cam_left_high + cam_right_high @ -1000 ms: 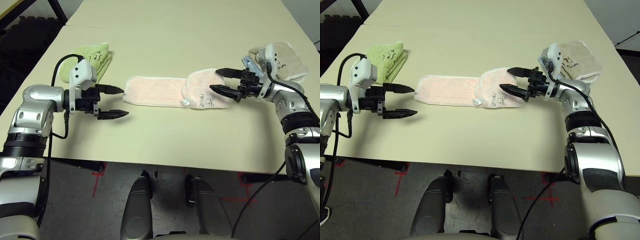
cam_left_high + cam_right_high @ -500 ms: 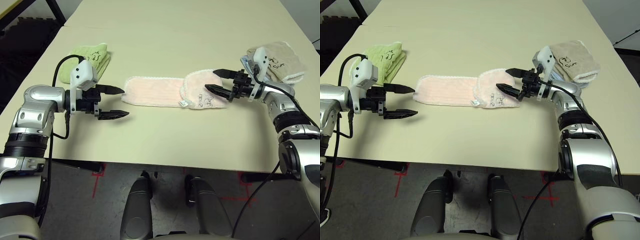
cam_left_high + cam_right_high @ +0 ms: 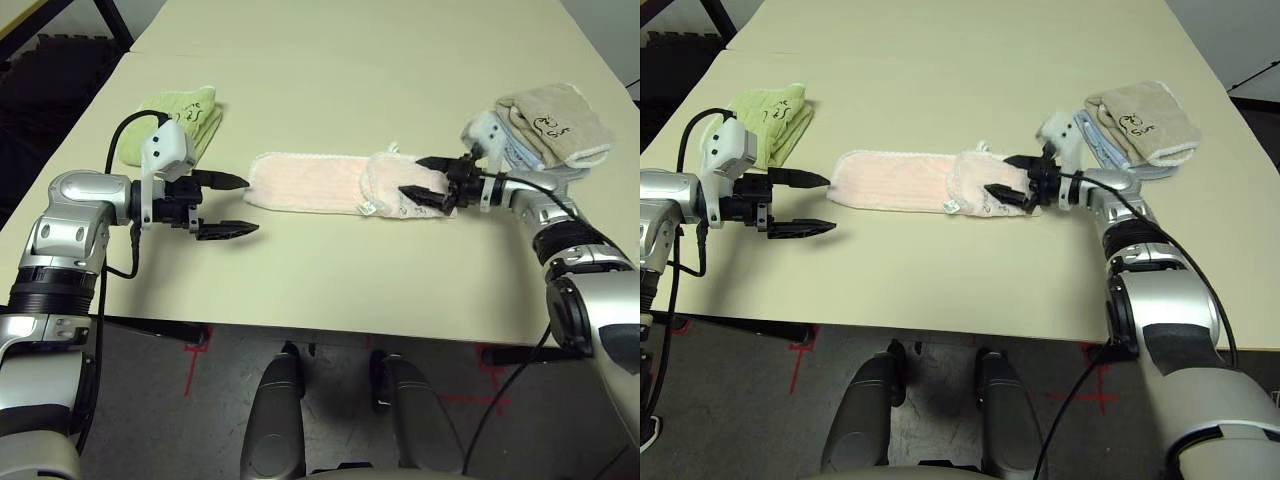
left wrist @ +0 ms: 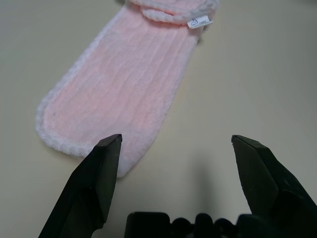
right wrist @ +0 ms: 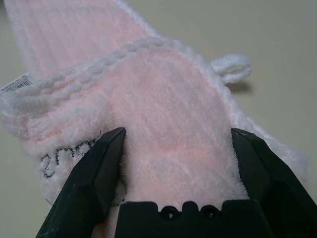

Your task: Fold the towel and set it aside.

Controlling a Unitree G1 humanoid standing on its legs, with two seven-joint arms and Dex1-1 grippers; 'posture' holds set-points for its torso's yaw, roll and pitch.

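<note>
Towel (image 3: pixel 320 183), pale pink, lies as a long strip on the counter (image 3: pixel 350 70), its right end doubled over; the right end effector (image 3: pixel 421 178) sits spread wide over that doubled end, the left end effector (image 3: pixel 228 205) wide open beside the strip's left end. Left wrist view: fingers (image 4: pixel 91 186) apart before the towel's rounded end. Right wrist view: fingers (image 5: pixel 96 171) straddle the fold.

A broad, pale cream rectangular table (image 3: pixel 330 60) fills the room's centre under even light. Below its near edge lies grey speckled flooring (image 3: pixel 150 400) marked with red tape (image 3: pixel 195 350); black floor (image 3: pixel 50 70) shows beyond its left edge.
</note>
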